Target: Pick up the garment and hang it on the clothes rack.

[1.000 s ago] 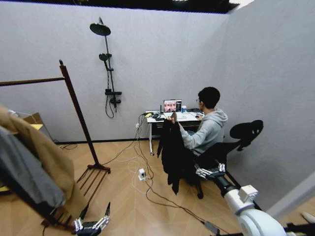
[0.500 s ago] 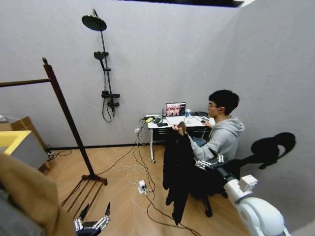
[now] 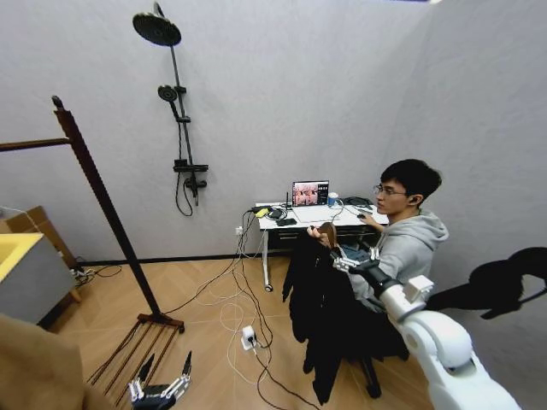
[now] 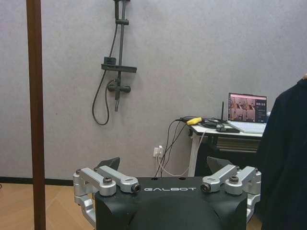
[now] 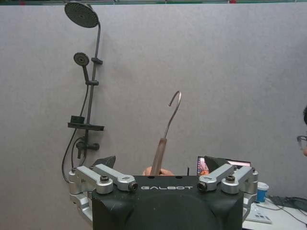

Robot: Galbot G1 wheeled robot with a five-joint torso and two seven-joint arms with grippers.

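Head view: the right gripper is out in front at arm's length, open and empty, while the seated man holds the coat up by its hanger, and the black fabric hangs straight down, its hem clear of the wood floor. That high hold looks deliberate: it keeps the cloth from dragging and leaves the hook free. In the right wrist view the hook stands up between the fingers, tilted slightly, open end turned aside, with the hanger's neck in the man's hand below it, and the pincer is open, not closed on the hanger.

The rack stands well apart to the left, one leaning post and a stub of its bar in frame, slatted base on the floor. The coat is not on it yet.

The left gripper is held level at about desk height, fingers spread, holding nothing.

The room: grey walls, a shower fitting mounted on one, cables trailing across the floor to a desk with a laptop.
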